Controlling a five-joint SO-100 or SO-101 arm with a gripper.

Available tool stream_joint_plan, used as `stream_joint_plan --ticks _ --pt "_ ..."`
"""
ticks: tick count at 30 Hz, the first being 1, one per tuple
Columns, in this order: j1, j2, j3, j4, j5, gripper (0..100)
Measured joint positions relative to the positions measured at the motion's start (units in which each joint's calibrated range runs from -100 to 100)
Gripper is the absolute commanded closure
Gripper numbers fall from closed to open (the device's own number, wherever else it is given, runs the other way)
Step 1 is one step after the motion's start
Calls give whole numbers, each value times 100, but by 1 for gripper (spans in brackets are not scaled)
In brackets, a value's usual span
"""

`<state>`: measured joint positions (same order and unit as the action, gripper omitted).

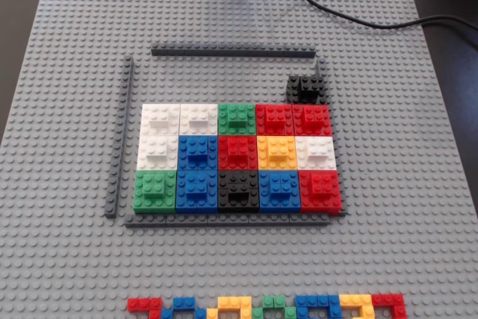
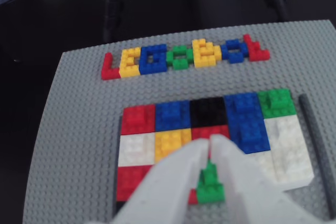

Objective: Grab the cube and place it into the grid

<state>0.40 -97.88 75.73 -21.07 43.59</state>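
— How much room is there?
— Inside the grid (image 1: 128, 132) the strip above the coloured rows is bare; the cube (image 1: 305, 89) sits at its right end, against the bar.
— Your gripper (image 2: 211, 139)?
— Its tips nearly meet, holding nothing, above the squares; the coloured strip (image 2: 184, 57) lies beyond, all on a grey baseplate (image 1: 418, 184)

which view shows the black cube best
The fixed view: the cube sits unobstructed in the grid's top-right corner, above the red squares. The wrist view shows only a sliver of it; the gripper fills the lower frame there.
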Motion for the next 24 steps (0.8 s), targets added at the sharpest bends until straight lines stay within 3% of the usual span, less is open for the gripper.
stream_joint_plan --ticks 12,24 --pt "7 -8 1906 -376 -44 100" --pt "-109 -8 2365 -205 147 100"
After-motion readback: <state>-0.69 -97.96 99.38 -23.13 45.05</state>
